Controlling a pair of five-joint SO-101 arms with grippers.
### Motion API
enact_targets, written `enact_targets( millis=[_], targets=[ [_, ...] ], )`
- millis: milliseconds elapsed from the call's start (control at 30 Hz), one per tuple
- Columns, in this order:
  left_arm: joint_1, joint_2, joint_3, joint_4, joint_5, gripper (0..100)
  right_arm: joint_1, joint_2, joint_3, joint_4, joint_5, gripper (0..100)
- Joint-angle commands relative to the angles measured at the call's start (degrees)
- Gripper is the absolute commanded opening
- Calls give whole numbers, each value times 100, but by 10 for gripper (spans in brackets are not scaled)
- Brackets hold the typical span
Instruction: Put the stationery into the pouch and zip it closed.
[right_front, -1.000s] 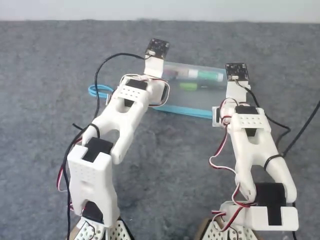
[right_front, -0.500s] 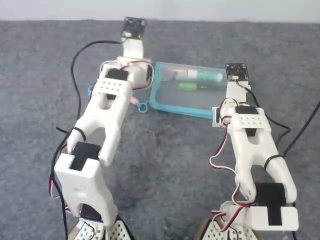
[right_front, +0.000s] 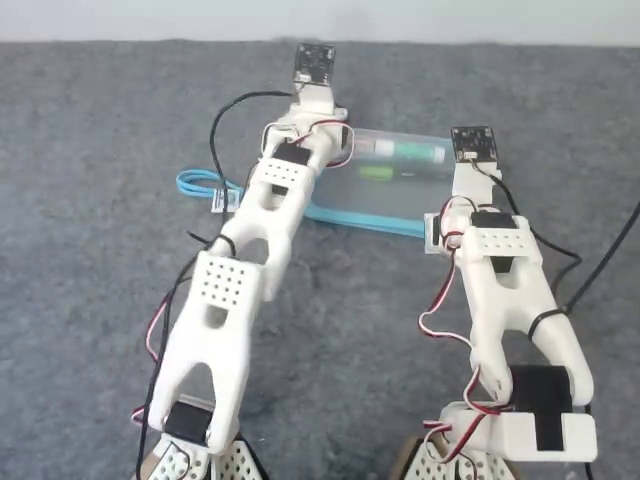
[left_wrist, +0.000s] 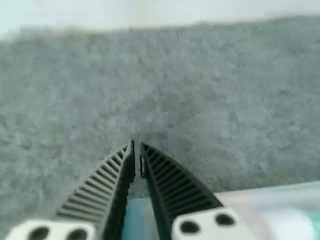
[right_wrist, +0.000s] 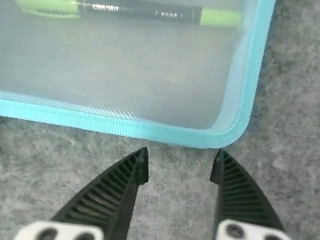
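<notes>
The clear pouch (right_front: 390, 190) with a teal border lies flat at the back of the grey carpet. Inside it lie a green-and-white marker (right_front: 410, 152) and a green pen (right_front: 375, 172). My left arm (right_front: 285, 180) stretches across the pouch's left end to its far edge. The left gripper (left_wrist: 136, 148) is shut there above the pouch rim (left_wrist: 280, 200); I cannot make out anything between its fingers. My right gripper (right_wrist: 181, 160) stands open on the carpet just short of the pouch's near corner (right_wrist: 235, 135), not touching it. The green pen (right_wrist: 150, 12) shows through the plastic.
A blue strap (right_front: 200, 183) with a small white tag (right_front: 222, 200) lies on the carpet left of the pouch. Grey carpet (right_front: 90, 300) runs wide to the left and in front. A pale wall edge (left_wrist: 150, 12) borders the far side.
My left arm, left of the pouch half a second ago, has swung right over the pouch's left end. The zipper pull seen then is now covered. The right arm has not moved.
</notes>
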Motion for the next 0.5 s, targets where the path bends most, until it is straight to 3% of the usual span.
enact_targets(
  millis=[0, 133, 467],
  targets=[
    [26, 1002, -2747, 1468, 97, 15, 4, -426, -62, 22, 70, 221],
    [9, 1969, -4444, 2971, 53, 15, 4, -426, -62, 31, 70, 221],
    [70, 897, -4031, 6092, -1231, 16, -4, -426, -62, 48, 70, 221]
  ],
)
